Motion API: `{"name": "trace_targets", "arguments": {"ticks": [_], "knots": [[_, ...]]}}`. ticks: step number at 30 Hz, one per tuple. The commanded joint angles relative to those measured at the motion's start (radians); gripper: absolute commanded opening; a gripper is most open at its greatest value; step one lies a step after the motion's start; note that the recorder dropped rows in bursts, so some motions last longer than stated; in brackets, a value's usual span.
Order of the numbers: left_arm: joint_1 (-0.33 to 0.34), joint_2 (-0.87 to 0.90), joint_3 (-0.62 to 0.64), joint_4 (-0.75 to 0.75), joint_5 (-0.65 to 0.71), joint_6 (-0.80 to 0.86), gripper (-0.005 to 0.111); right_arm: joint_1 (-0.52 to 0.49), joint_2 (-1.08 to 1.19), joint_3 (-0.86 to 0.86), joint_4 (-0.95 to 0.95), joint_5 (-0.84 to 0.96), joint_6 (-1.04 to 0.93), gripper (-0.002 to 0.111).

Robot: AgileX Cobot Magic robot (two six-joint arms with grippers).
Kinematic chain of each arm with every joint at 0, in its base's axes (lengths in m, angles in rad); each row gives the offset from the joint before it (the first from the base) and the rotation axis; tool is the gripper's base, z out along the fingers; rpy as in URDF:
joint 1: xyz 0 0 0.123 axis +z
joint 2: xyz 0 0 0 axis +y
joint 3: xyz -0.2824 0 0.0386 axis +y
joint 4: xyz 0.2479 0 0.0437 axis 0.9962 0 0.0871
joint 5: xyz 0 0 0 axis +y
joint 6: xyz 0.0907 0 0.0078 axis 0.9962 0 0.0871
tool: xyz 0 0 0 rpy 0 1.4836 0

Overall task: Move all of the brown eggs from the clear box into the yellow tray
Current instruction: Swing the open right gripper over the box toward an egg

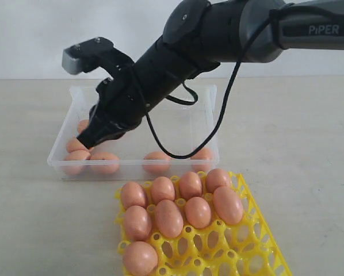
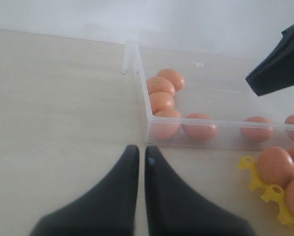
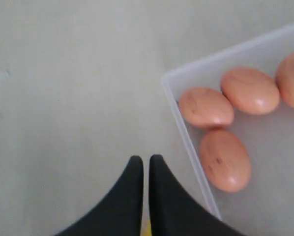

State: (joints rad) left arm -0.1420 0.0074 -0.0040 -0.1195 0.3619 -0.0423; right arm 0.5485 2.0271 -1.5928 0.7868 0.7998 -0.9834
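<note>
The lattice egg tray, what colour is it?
The lattice egg tray is bright yellow; the exterior view shows it best.

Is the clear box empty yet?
Not empty: several brown eggs lie inside the clear box, seen through its near wall in the exterior view.

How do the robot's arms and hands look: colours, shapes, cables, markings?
The right arm is black, its rear link grey with white PiPER lettering. A black cable loops beneath; a grey block tops the wrist. The left hand and right hand have black tapered fingers.
</note>
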Motion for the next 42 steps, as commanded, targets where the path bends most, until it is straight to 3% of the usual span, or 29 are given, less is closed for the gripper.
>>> {"name": "trace_targets", "arguments": {"ticks": [1, 8, 10, 15, 24, 30, 42], "knots": [[-0.002, 0.004, 0.004, 0.004, -0.007, 0.004, 0.004, -0.007, -0.004, -0.005, -0.311, 0.037, 0.075, 0.0], [-0.002, 0.004, 0.004, 0.004, -0.007, 0.004, 0.004, -0.007, -0.004, -0.005, -0.613, 0.012, 0.12, 0.001], [-0.002, 0.004, 0.004, 0.004, -0.007, 0.004, 0.004, -0.007, -0.002, -0.005, -0.636, -0.015, 0.12, 0.008], [-0.002, 0.004, 0.004, 0.004, -0.007, 0.004, 0.004, -0.007, 0.022, -0.005, -0.722, -0.114, 0.111, 0.041], [-0.002, 0.004, 0.004, 0.004, -0.007, 0.004, 0.004, -0.01, 0.093, -0.005, -0.8, -0.176, 0.115, 0.041], [-0.002, 0.004, 0.004, 0.004, -0.007, 0.004, 0.004, -0.01, 0.096, -0.005, -0.844, -0.18, 0.113, 0.056], [-0.002, 0.004, 0.004, 0.004, -0.007, 0.004, 0.004, -0.01, 0.096, -0.005, -0.793, -0.184, 0.141, 0.055]]}}
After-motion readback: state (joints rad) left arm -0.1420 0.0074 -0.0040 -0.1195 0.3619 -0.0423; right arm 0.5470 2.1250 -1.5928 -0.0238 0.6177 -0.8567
